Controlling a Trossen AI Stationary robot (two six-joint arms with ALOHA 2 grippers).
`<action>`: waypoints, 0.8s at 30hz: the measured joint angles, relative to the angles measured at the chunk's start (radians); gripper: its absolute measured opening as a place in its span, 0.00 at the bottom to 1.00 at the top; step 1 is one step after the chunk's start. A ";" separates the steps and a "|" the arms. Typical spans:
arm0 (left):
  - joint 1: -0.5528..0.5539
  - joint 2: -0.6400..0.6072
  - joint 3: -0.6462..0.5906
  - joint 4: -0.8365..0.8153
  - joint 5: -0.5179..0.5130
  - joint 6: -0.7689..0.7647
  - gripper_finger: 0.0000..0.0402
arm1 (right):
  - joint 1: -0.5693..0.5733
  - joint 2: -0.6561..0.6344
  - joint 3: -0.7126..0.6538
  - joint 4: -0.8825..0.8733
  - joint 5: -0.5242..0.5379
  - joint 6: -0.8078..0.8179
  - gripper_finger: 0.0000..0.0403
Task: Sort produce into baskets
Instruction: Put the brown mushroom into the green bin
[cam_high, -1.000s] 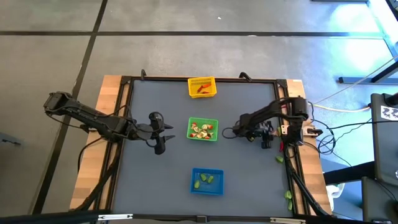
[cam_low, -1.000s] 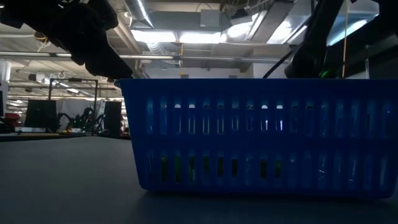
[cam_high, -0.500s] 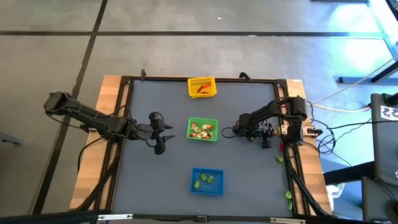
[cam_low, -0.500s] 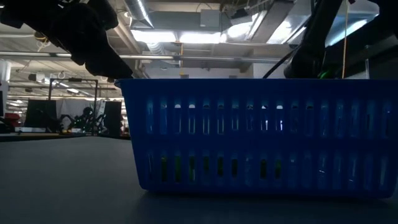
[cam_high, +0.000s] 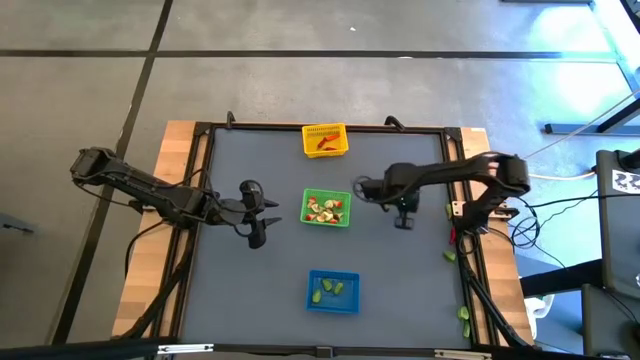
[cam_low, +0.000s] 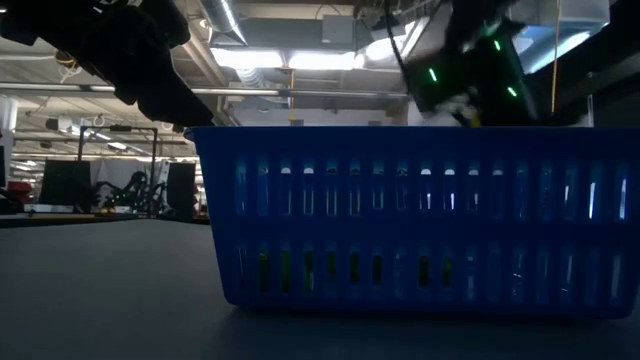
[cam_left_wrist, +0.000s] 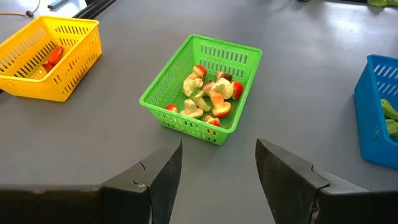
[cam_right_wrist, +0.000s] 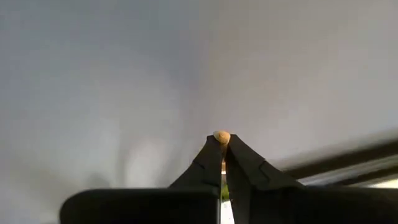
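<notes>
Currently: right end effector (cam_right_wrist: 221, 152) pinched together on a tiny orange-tan produce piece (cam_right_wrist: 221, 136), beside the green basket (cam_high: 327, 208). Risk: tip-only hold, piece may slip mid-transfer. Left end effector (cam_left_wrist: 217, 180) apart, waiting.

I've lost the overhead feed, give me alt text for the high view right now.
Three baskets line the table's middle: yellow basket farthest, green basket central with mixed produce, blue basket nearest. The left end effector sits open left of the green basket; the right end effector hangs beside its right edge.
</notes>
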 joint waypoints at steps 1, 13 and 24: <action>0.000 0.000 0.000 0.000 0.000 0.000 0.50 | 0.002 -0.014 0.031 0.007 -0.003 0.019 0.01; 0.000 -0.048 0.000 -0.003 0.000 0.014 0.50 | 0.071 -0.039 0.223 0.650 -0.040 0.078 0.04; 0.000 -0.048 0.000 0.000 0.000 0.011 0.50 | 0.063 0.102 0.221 0.803 -0.047 0.080 0.12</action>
